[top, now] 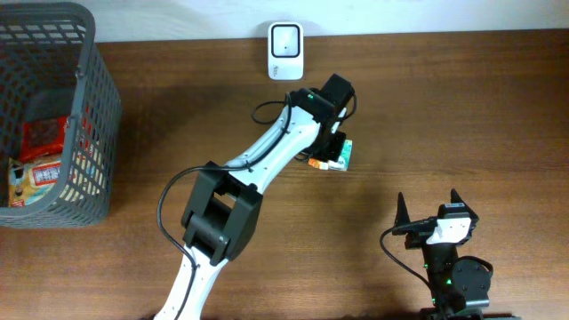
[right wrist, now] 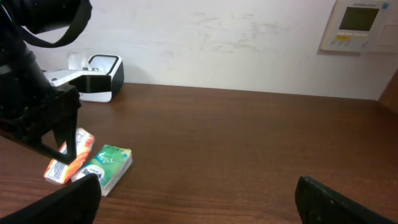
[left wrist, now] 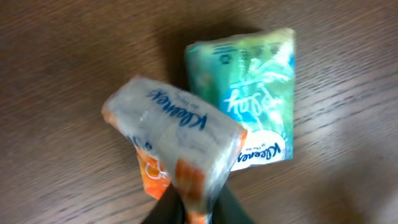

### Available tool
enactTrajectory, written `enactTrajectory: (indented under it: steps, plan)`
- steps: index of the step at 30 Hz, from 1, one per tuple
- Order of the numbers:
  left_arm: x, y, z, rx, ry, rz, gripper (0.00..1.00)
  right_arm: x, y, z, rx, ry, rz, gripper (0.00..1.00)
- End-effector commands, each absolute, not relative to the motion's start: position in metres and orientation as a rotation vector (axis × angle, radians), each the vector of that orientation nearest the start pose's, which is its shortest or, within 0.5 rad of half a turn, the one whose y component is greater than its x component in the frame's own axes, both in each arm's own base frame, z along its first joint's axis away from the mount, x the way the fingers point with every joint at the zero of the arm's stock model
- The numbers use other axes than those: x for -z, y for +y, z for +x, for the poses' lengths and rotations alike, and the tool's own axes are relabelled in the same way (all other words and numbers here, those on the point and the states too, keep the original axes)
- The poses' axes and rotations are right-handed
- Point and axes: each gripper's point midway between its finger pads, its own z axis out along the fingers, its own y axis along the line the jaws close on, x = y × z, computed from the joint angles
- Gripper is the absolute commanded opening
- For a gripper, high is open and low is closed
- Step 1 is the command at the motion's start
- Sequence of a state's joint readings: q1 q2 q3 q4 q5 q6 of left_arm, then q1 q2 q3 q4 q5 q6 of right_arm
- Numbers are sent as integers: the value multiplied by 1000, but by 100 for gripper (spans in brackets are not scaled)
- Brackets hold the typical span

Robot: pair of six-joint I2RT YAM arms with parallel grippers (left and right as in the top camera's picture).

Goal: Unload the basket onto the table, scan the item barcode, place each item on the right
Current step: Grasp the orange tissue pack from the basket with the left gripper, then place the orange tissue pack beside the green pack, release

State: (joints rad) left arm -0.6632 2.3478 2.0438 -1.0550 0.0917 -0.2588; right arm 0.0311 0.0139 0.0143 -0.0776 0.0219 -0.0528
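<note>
At the middle of the table [top: 444, 107], under the wrist of the left arm [top: 267, 160], you get only a sliver of the two packs from overhead, because the arm covers most of them. In the left wrist view the left gripper [left wrist: 196, 210] is cut off by the lower edge, so only the dark tips of its fingers [left wrist: 233, 208] show. You cannot make out a barcode on either pack in any view. The basket [top: 89, 107] is cropped at the left edge, and its mesh masks the packets inside. In the right wrist view the left arm hides part of the scanner [right wrist: 99, 81].

The orange tissue pack [left wrist: 171, 140] has its lower end between the left jaws, which stand close together about it. Whether they pinch it, you cannot tell. The pack reaches away from the fingers, and its right corner crosses the edge of the green tissue pack [left wrist: 255, 99], which lies flat on the wood. In the right wrist view the two packs sit side by side, the orange one tilted, in front of the scanner and well apart from it.

The right gripper [top: 428, 203] stands near the front edge, well apart from the packs, its jaws spread wide and holding nothing.
</note>
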Motion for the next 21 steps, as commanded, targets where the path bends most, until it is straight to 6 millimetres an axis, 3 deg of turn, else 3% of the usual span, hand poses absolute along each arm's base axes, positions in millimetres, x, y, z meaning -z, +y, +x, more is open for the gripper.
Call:
enactTrajectory:
  steps: [1, 3, 6, 8, 9, 10, 11, 12, 13, 15, 17, 19, 21]
  plan:
    - [-42, -344, 385, 289, 2912, 558, 23, -155, 1, 246, 46, 1652, -40, 98]
    - [-44, -348, 391, 295, 2878, 554, 23, -155, 1, 246, 46, 1652, -41, 98]
    - [-59, -319, 420, 238, 2865, 448, 17, -155, 1, 246, 46, 1652, -40, 99]
    - [-65, -298, 432, 224, 2883, 383, 41, -155, 1, 246, 46, 1652, -40, 98]
    - [-70, -294, 435, 224, 2882, 371, 46, -155, 1, 246, 46, 1652, -40, 98]
    - [-79, -291, 439, 227, 2876, 356, 63, -155, 1, 246, 46, 1652, -40, 98]
    - [-100, -289, 446, 241, 2851, 339, 70, -155, 1, 246, 46, 1652, -40, 98]
    - [-118, -289, 449, 252, 2829, 332, 69, -155, 1, 246, 46, 1652, -40, 99]
    - [-121, -289, 448, 254, 2828, 332, 62, -155, 1, 246, 46, 1652, -40, 98]
    - [-104, -297, 426, 323, 2919, 371, 16, -155, 1, 246, 46, 1652, -40, 99]
    - [-80, -300, 408, 290, 2975, 410, 1, -155, 1, 246, 46, 1652, -40, 98]
    - [-54, -315, 390, 304, 3000, 473, 0, -155, 1, 246, 46, 1652, -40, 99]
    - [-46, -328, 386, 318, 2974, 510, 0, -155, 1, 246, 46, 1652, -40, 98]
